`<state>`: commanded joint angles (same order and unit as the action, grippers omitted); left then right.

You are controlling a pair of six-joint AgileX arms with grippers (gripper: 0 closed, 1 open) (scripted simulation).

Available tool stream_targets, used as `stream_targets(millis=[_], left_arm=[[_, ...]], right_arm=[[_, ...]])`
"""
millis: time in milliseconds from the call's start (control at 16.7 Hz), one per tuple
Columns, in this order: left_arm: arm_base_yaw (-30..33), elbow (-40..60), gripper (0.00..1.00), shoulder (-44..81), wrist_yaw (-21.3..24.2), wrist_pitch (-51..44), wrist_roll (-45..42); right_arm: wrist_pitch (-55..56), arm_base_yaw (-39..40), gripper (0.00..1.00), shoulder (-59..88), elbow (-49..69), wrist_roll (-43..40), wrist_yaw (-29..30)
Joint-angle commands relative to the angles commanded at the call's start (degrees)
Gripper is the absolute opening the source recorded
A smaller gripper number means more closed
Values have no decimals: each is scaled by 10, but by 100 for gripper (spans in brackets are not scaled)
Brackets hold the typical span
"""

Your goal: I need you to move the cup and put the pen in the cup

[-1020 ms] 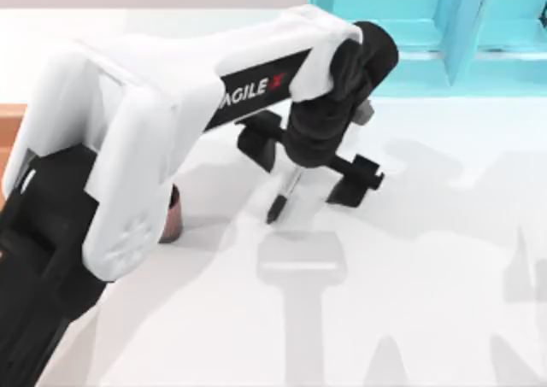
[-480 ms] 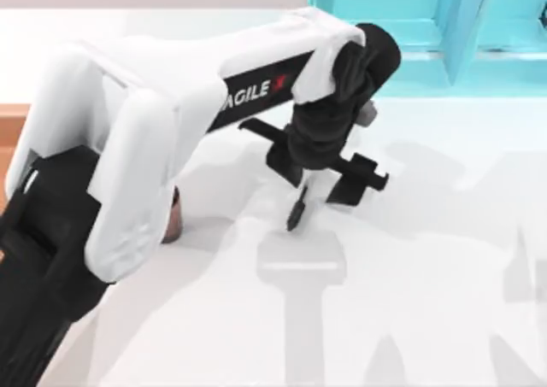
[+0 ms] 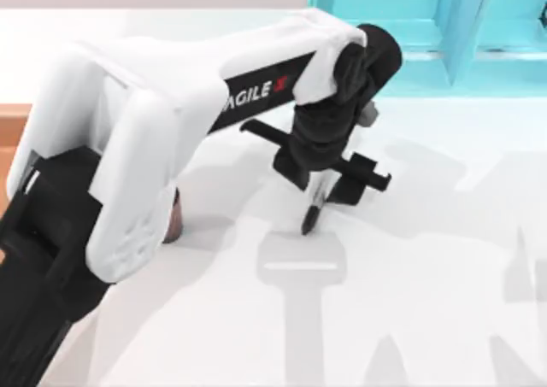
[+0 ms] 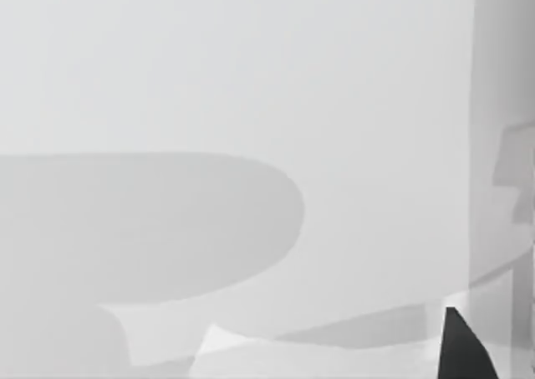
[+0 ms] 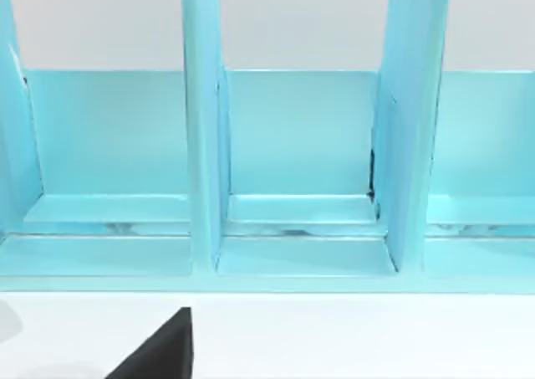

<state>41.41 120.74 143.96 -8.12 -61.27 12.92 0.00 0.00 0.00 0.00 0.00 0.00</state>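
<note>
Left arm: it is seen in the top view reaching from the lower left corner up and across towards the middle of the table, the white forearm slanted and the black wrist bent downwards at its far end.

Left gripper: it is held above the table near the middle, pointing down; its two black fingers stand apart to either side, closing on the pen between them.

Pen: it lies on the table between the fingers of the left gripper, with the dark tip close to the grey shadow that is cast on the table.

Cup: only a thin reddish-brown edge of it is seen, standing on the table at the left side, mostly covered by the white elbow of the left arm; it is well apart from the pen.

Left wrist view: the pale table with soft shadows is seen, and a black pointed tip at the lower edge (which part it is cannot be told).

Shelf: a turquoise unit with upright dividers is seen in the right wrist view, standing at the far edge of the table.
</note>
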Motion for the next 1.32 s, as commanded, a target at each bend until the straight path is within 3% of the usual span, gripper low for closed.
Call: stream_targets(millis=[960, 1320], left_arm=[[81, -144, 0, -209, -9, -83, 87], [83, -147, 0, -218, -9, -84, 88]], right_arm=[[0, 0, 100, 0, 0, 0, 0], [0, 0, 100, 0, 0, 0, 0]])
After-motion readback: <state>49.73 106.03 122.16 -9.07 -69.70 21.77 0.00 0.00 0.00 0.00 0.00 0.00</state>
